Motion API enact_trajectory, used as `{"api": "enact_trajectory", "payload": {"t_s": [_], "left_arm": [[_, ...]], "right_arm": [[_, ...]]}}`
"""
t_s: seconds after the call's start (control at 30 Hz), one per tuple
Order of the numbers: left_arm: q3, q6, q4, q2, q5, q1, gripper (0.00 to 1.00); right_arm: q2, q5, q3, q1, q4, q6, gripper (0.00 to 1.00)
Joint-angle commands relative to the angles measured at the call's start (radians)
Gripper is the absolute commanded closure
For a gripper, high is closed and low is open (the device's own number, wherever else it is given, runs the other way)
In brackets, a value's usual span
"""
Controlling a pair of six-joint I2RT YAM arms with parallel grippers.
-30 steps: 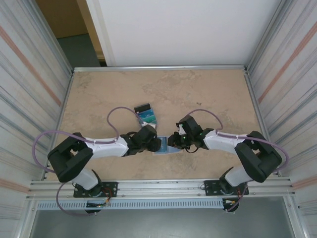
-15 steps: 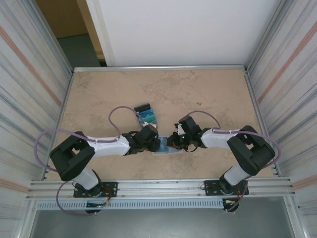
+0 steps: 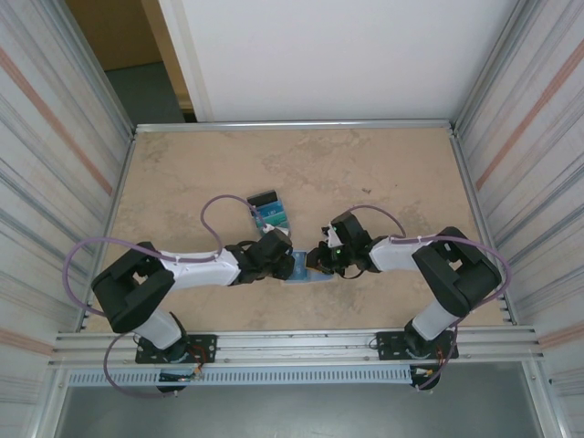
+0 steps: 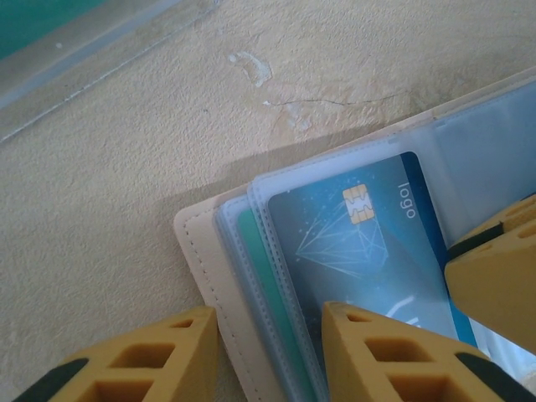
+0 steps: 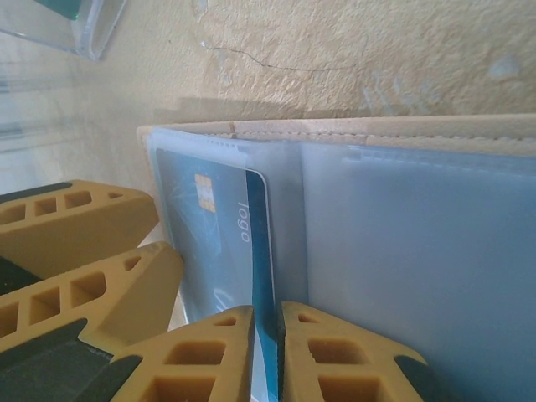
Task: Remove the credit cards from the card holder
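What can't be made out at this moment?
Top external: card holder, mostly hidden under the left tool and right tool.
Left wrist: green card, blurred behind cloudy sleeves; how many cards remain inside is unclear.
Right wrist: blue card, lower end cut off by the frame edge.

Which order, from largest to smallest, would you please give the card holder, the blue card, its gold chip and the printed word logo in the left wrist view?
1. card holder, though partly cut off by the frame
2. blue card
3. gold chip and printed word logo: these look about alike, so I leave them unranked.
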Motion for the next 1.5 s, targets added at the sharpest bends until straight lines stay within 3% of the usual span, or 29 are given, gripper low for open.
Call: {"api": "enact_trajectory", "payload": {"t_s": [0.0,0.23,0.7,0.97,1.23,1.47], "left_arm": [[0.005,0.002,-0.057,0.012,-0.002,-0.012,0.62],[0.005,-0.004,-0.059,0.007,0.001,-0.022,0.62],[0.017,-0.008,-0.051,0.015,0.008,-0.035,0.62],[0.015,-0.017,-0.051,0.011,0.001,-0.038,0.62],[0.015,-0.018,-0.067,-0.007,-0.017,-0.038,0.60],[0.015,-0.016,-0.080,-0.015,-0.032,-0.036,0.58]], "right_arm": [[0.022,-0.030,-0.012,-0.008,0.045,0.027,0.84],[0.041,-0.014,-0.011,-0.006,0.019,0.026,0.84],[0.070,-0.119,-0.067,-0.027,0.256,0.113,0.85],[0.070,-0.125,-0.073,-0.031,0.274,0.113,0.91],[0.054,-0.100,-0.062,-0.037,0.200,0.073,1.00],[-0.001,-0.022,-0.017,-0.040,-0.003,-0.028,1.00]]}}
